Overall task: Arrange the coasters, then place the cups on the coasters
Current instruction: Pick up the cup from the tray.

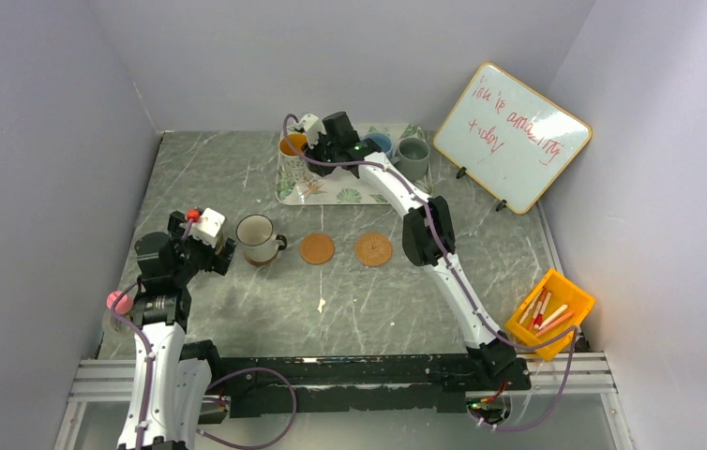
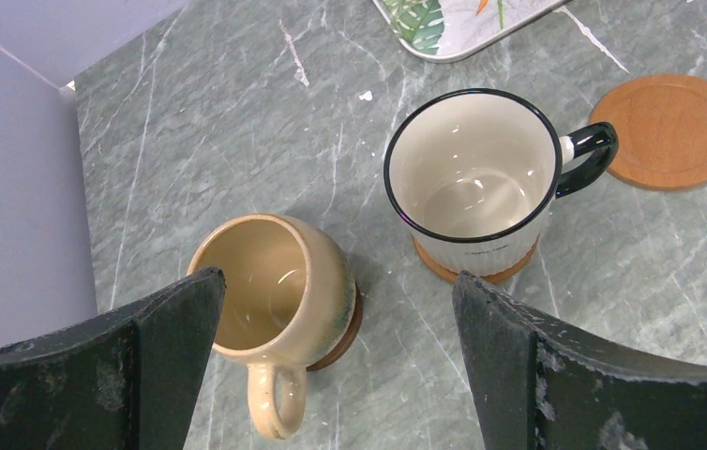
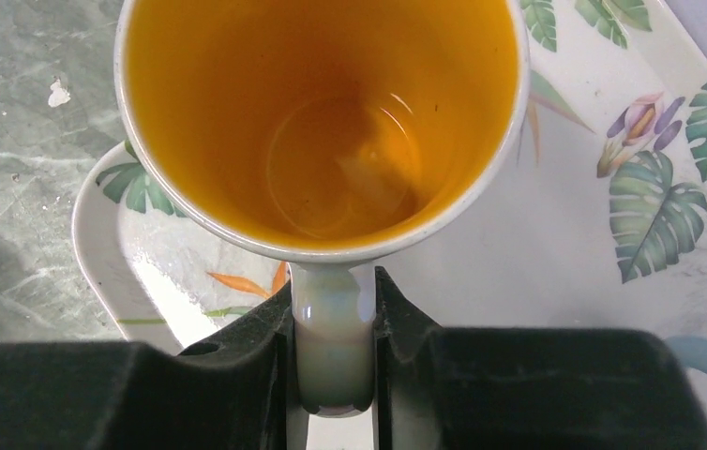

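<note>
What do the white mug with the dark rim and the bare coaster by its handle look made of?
The white mug: glazed ceramic or enamelled metal, glossy; bright reflections inside, thin dark rim. I cannot tell which. The coaster: probably wood, smooth and matte, orange-brown with a faint ring near its edge.

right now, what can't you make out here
Top view: glazed tan mug, hidden under the left arm; left wrist view shows it.
Top view: light blue mug, mostly behind the right arm.
Right wrist view: orange-lined white mug, rim cut by top edge, outside unseen.
Top view: red whiteboard writing, too small to read.
</note>
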Tool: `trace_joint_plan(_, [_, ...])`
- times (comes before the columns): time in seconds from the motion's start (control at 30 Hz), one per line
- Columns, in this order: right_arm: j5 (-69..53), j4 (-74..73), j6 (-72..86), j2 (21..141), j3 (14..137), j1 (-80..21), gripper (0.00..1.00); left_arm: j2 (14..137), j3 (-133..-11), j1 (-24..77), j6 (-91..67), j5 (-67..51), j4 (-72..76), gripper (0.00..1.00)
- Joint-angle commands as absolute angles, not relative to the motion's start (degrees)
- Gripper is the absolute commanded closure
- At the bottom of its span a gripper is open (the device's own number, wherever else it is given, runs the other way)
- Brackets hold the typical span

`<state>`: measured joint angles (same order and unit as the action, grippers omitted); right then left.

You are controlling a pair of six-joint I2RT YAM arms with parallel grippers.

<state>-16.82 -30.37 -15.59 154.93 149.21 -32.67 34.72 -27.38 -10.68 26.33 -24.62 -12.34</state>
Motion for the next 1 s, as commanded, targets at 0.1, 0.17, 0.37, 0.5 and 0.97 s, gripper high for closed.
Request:
trace_joint_plan(0.1, [-16.25, -28.21, -15.52, 152.50, 152.79, -32.87, 1.00, 34.44, -27.33, -10.90, 27.16, -25.85, -11.96, 0.04])
trace_joint_plan(0.17, [-16.32, -28.52, -15.28, 151.36, 153.09, -32.89, 1.00, 34.45, -27.33, -10.89, 27.15, -25.92, -12.02, 0.04])
trace_joint_plan(0.37, [-18.66, -29.89, -13.65, 147.11, 155.22, -32.55, 1.00, 34.23, -27.33, -10.90, 26.98, -25.47, -11.95, 0.04])
trace_joint_plan(0.5, [-19.62, -30.45, -12.77, 143.88, 154.95, -32.38, 1.00, 34.03, -27.27, -10.90, 27.06, -25.59, -11.97, 0.04])
trace_joint_plan(0.97, [-22.21, -29.87, -13.69, 120.86, 130.46, -31.71, 1.00, 33.75, -27.16, -10.90, 26.85, -25.22, -11.69, 0.04])
